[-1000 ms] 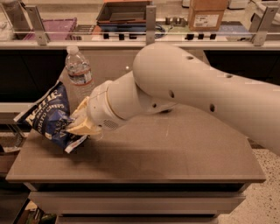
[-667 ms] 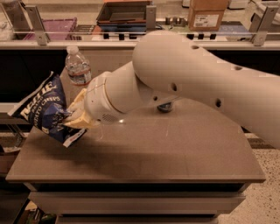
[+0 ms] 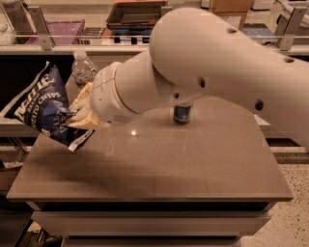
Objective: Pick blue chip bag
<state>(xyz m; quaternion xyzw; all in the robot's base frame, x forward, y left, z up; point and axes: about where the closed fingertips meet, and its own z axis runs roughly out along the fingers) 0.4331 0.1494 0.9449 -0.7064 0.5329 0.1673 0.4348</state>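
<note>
1. Gripper (image 3: 81,115): at the left side of the table (image 3: 159,164), low over the tabletop's left edge. Tan fingers (image 3: 83,96) are pinched together on the right edge of the blue chip bag (image 3: 41,108); the crinkled foil bunches where they meet. No gap shows between the fingers and the bag.
2. Blue chip bag: held in the gripper, tilted, top corner up and to the left, white lettering facing the camera. Most of it hangs out past the table's left edge. Its lower corner, white-edged, points down over the tabletop near that edge; whether the corner touches the surface cannot be told.
3. Arm (image 3: 217,62): thick, cream-coloured, coming in from the right and crossing above the table's back half, with the wrist angled down to the left.
4. Water bottle (image 3: 83,70): clear, white cap, upright at the table's back-left, just behind the gripper and partly hidden by the wrist.
5. Drink can (image 3: 183,113): blue and silver, upright near the middle of the table, its top hidden under the arm. Well apart from the bag.
6. Background: a shelf behind the table carries a purple bin (image 3: 63,31) and a dark tray (image 3: 135,14).
</note>
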